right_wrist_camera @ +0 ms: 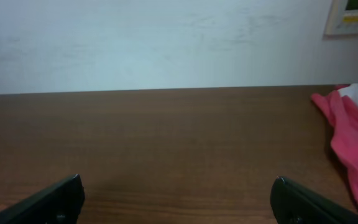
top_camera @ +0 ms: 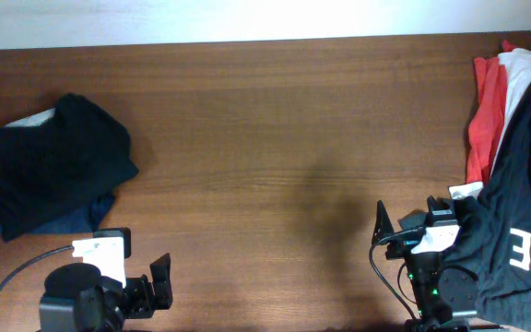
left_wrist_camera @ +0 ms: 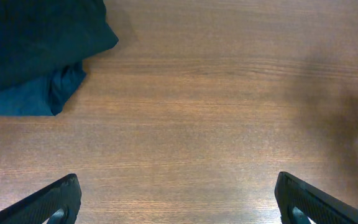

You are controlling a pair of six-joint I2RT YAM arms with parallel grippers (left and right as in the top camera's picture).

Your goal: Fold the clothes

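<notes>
A stack of folded dark clothes [top_camera: 53, 166] lies at the table's left, black on top and navy below; its edge shows in the left wrist view [left_wrist_camera: 39, 50]. A pile of unfolded clothes sits at the right: a red garment [top_camera: 485, 115], a white one [top_camera: 522, 69] and a black one with white lettering [top_camera: 528, 207]. The red garment also shows in the right wrist view [right_wrist_camera: 353, 137]. My left gripper [left_wrist_camera: 178, 199] is open and empty over bare wood at the front left. My right gripper [right_wrist_camera: 176, 199] is open and empty at the front right, beside the black garment.
The brown wooden table [top_camera: 275, 157] runs to a white wall [right_wrist_camera: 154, 43] at the back. A black cable [top_camera: 12, 277] loops by the left arm's base. The black garment lies beside and under the right arm.
</notes>
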